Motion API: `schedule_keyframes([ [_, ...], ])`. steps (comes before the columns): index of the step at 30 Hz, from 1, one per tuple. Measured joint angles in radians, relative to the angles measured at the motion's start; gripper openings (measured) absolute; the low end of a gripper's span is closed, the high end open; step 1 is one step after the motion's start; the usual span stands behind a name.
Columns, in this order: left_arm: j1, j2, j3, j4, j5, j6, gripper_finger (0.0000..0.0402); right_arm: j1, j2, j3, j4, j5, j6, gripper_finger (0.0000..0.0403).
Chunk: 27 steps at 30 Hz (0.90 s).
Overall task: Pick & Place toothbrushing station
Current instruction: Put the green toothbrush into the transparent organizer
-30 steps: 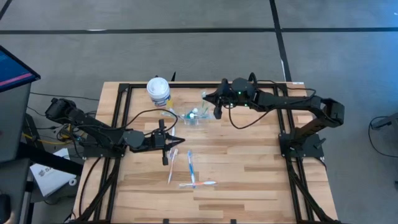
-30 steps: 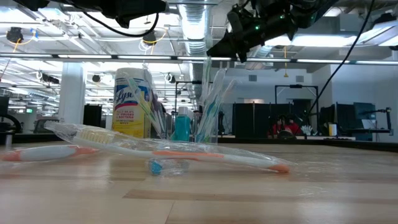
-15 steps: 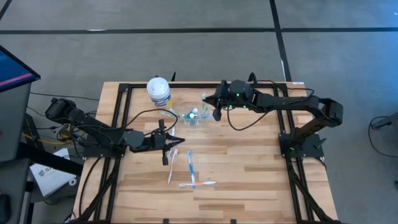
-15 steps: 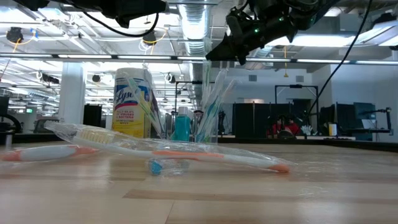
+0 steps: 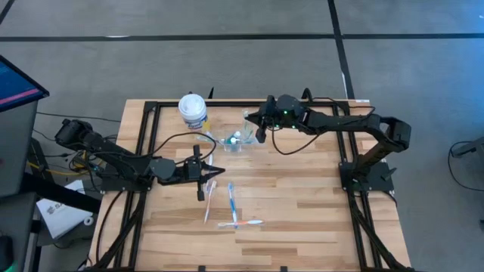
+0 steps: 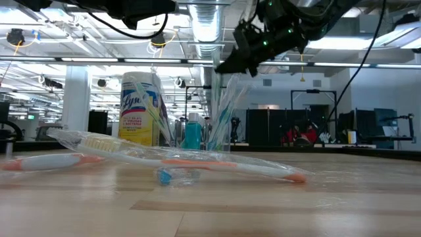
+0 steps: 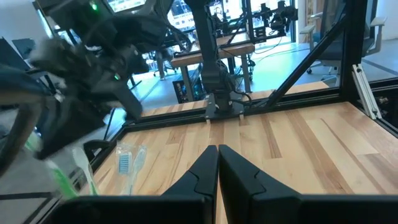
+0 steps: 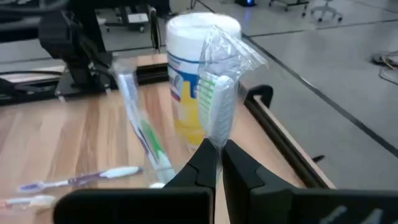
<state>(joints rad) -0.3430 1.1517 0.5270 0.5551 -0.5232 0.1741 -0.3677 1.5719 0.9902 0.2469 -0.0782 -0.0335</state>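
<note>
Right gripper (image 5: 255,130) just beside cup (image 5: 235,142), above its rim, clamped on a wrapped green brush (image 8: 214,102). Cup near canister (image 5: 193,111), holding brushes and blue tube (image 6: 192,135). Left gripper (image 5: 200,190) well clear of cup, toward table front, fingers pinched together, empty, near loose brushes (image 5: 233,206).

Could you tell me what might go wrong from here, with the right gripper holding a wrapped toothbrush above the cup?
The right gripper is shut on the wrapped toothbrush just below its head, so it might slip. The cup is already crowded with brushes, so lowering another could tip it or push one out. The yellow canister stands close by and could be bumped.
</note>
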Motion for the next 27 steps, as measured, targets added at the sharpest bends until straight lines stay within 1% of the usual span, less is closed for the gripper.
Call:
schedule_keyframes([
  [2, 0.0, 0.0, 0.0, 0.0, 0.0, 0.0, 0.0008, -0.001, 0.005, -0.007, -0.025, -0.003, 0.006, 0.0],
  [16, 0.0, 0.0, 0.0, 0.0, 0.001, 0.0, 0.0008, -0.003, 0.085, -0.005, 0.034, -0.019, 0.008, 0.0],
  [27, 0.0, 0.0, 0.0, 0.0, 0.001, 0.0, 0.0008, -0.003, 0.087, -0.005, 0.021, -0.026, 0.008, 0.0004],
])
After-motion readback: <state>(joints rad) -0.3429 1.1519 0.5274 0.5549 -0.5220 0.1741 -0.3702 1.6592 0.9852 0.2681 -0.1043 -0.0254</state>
